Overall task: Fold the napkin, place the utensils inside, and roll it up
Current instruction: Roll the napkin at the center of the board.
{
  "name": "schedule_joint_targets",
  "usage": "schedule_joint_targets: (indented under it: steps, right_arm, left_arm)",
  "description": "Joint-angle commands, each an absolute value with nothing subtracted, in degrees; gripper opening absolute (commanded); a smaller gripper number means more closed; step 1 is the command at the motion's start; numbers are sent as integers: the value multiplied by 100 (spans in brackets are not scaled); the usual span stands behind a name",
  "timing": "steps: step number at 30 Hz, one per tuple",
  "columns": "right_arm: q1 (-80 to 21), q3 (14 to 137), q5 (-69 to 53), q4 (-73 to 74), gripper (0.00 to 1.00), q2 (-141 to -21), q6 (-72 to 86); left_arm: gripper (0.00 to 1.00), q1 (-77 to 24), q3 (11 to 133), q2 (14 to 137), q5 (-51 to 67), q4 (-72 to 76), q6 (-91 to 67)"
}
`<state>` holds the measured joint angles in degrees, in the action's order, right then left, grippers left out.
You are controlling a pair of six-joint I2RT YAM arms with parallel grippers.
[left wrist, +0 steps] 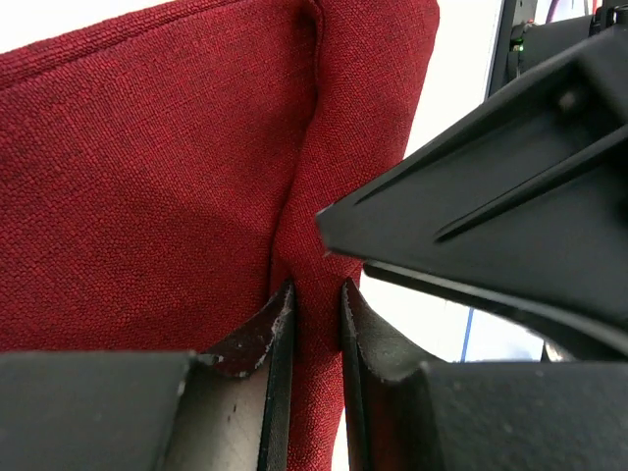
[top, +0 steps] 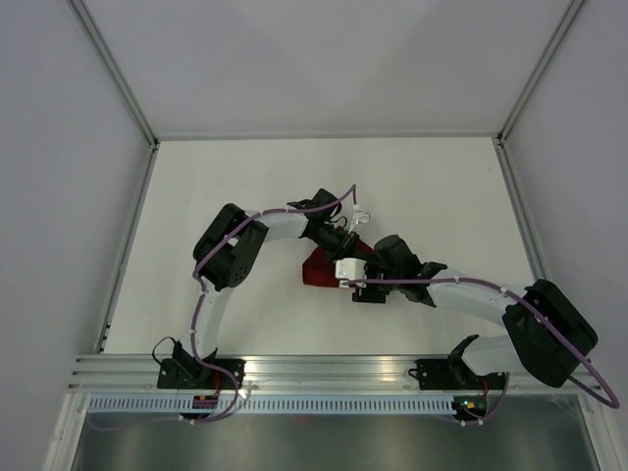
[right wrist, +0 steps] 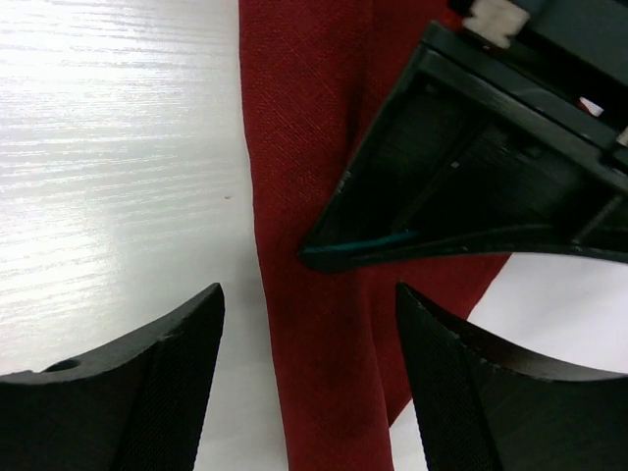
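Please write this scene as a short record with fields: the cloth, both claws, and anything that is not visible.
cloth: dark red plain cloth napkin, folded, with a raised ridge, on the white table
left claw: closed on a fold of the napkin
right claw: open over the napkin strip, gripping nothing
fork: not visible in any view

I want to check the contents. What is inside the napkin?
Only red cloth shows: the left end effector pinches a fold of the napkin. No fork shows in any view; if one lies inside, the cloth covers it.
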<state>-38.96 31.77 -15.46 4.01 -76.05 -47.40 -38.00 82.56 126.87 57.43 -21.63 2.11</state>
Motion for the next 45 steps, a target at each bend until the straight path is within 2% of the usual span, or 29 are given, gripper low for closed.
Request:
schedule_joint_targets:
  steps: [1, 5, 9, 14, 17, 26, 34, 38, 45]
  right_arm:
    - [-4008, 3120, -1143, 44, 74, -7804, -4878]
    - [-4017, 3120, -1125, 114, 65, -7980, -4896]
    - [-4017, 3182, -1151, 386, 49, -8059, -4896]
    - [-4008, 3331, -1309, 877, 38, -8138, -4869]
    - [-3964, 3533, -1572, 1229, 38, -8244, -4817]
    - [-3332, 4587, -2880, 2695, 36, -8982, -4939]
    - [-2681, 6133, -3831, 4637, 36, -10449, -5606]
    - [-2575, 6758, -3981, 5280, 36, -11161, -5818]
    - [-2487, 7697, -4017, 5914, 37, -12320, -5784]
  left_arm:
    - [13, -3858, 8209, 12911, 5458, -2637, 202]
    - [28, -3858, 8191, 12858, 5449, -2654, 220]
    - [33, -3841, 8200, 12709, 5467, -2646, 264]
    - [38, -3736, 8227, 12332, 5475, -2602, 211]
    - [45, -3621, 8227, 12051, 5485, -2575, 176]
    - [44, -3138, 7727, 10884, 4748, -1865, -245]
    - [42, -2856, 6022, 9388, 3272, -108, -764]
    - [44, -2909, 4733, 8510, 2848, 1149, -835]
    - [48, -3908, 3516, 7524, 1408, 2477, -19]
